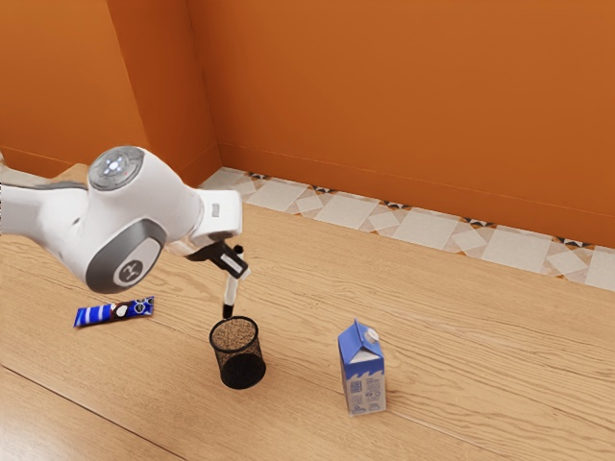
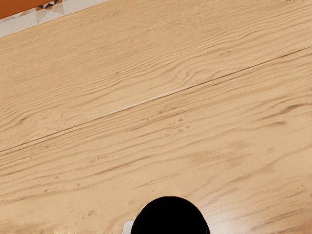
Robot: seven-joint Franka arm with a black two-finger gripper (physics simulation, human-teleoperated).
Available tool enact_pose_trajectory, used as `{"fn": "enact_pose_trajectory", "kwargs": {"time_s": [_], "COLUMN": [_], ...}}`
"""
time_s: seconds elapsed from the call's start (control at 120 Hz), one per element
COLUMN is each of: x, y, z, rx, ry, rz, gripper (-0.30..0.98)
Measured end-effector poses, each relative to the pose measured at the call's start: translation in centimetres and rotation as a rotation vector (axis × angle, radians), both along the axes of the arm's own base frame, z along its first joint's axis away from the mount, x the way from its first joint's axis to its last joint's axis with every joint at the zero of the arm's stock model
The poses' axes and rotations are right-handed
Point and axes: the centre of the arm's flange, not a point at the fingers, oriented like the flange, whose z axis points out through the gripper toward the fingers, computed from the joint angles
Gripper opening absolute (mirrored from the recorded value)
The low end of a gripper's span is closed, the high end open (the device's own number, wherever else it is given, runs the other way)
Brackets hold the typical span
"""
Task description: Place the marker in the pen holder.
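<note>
In the exterior view the black gripper (image 1: 236, 269) is shut on the white marker (image 1: 231, 292), which hangs slightly tilted with a black end pointing down. That lower end stands at the far rim of the black mesh pen holder (image 1: 240, 370) in the picture; whether it is over the opening or behind it, I cannot tell. The pen holder stands upright on the table. In the wrist view, the black round end of the marker (image 2: 170, 217) shows large at the lower edge, close under my hand.
A blue and white milk carton (image 1: 363, 379) stands on the wooden table (image 1: 461, 336), toward the exterior view's right from the pen holder. A blue wrapped bar (image 1: 113, 312) lies toward the exterior view's left. The orange wall (image 1: 404, 106) rises behind.
</note>
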Motion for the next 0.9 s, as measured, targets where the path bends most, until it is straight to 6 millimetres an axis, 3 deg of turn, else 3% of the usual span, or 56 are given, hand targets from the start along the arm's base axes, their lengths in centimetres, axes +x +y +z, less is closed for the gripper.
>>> {"fn": "enact_pose_trajectory", "kwargs": {"time_s": [0.117, 0.317, 0.5, 0.567, 0.633, 0.683, 0.742, 0.783, 0.817, 0.9], "x": [-0.4, -0.8, -1.2, 0.7, 3.4, 8.1, 11.5, 11.9, 11.5, 9.9], "y": [-1.6, -1.6, -2.4, -1.3, 0.0, 1.5, 5.7, 8.7, 10.8, 14.8], "z": [-0.3, -1.0, -0.8, 1.0, 4.6, 11.9, 19.8, 24.3, 26.6, 28.3], "rx": [-0.016, -0.042, -0.051, -0.078, -0.128, -0.199, -0.235, -0.226, -0.214, -0.193], "ry": [0.0, 0.01, 0.024, 0.009, -0.021, -0.054, -0.068, -0.068, -0.049, 0.045], "rz": [0.005, 0.058, 0.08, 0.128, 0.187, 0.244, 0.32, 0.369, 0.409, 0.499], "gripper": [-0.08, -0.08, 0.31, 0.41, 0.49, 0.53, 0.57, 0.59, 0.6, 0.63]}}
